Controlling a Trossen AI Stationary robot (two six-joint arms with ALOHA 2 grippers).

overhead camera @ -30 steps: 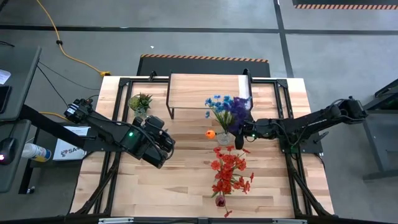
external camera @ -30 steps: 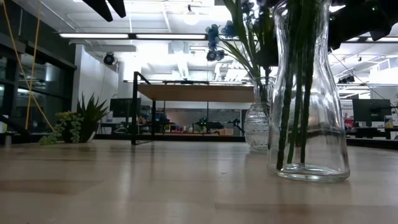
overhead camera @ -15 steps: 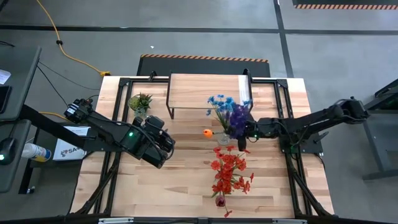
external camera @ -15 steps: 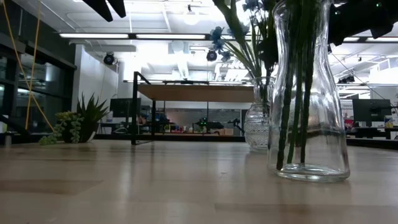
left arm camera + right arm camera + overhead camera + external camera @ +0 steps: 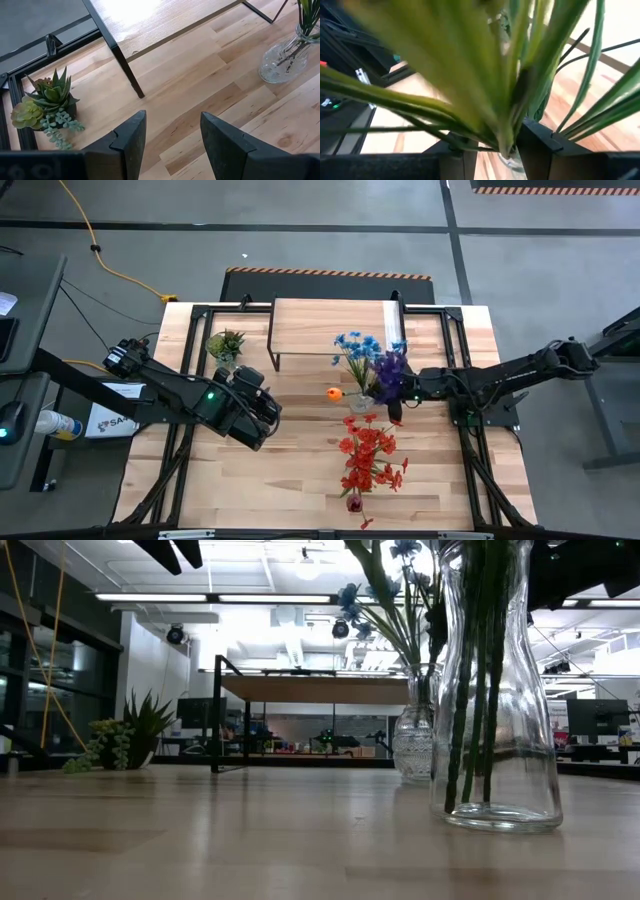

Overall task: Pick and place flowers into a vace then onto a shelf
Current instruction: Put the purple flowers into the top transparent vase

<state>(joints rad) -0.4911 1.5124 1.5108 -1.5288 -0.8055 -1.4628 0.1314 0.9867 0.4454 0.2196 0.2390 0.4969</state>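
Flowers going into the round vase, beside the shelf

Flowers (image 5: 362,355) in blue and purple stand in the small round vase (image 5: 412,745) near the shelf (image 5: 330,325), with the right gripper (image 5: 392,392) at their stems; the wrist view shows its fingers (image 5: 537,135) parted around the green stems, though we cannot tell whether they pinch. We judge it best to free the stems fully, then draw back gently so no leaf snags and tips the vase. The left gripper (image 5: 170,137) waits over the table's left half, jaws spread and empty. We count two vases, the nearer tall vase (image 5: 497,690) holding the red bunch (image 5: 368,455), one orange bloom (image 5: 335,393), one shelf and one succulent plant (image 5: 225,343).
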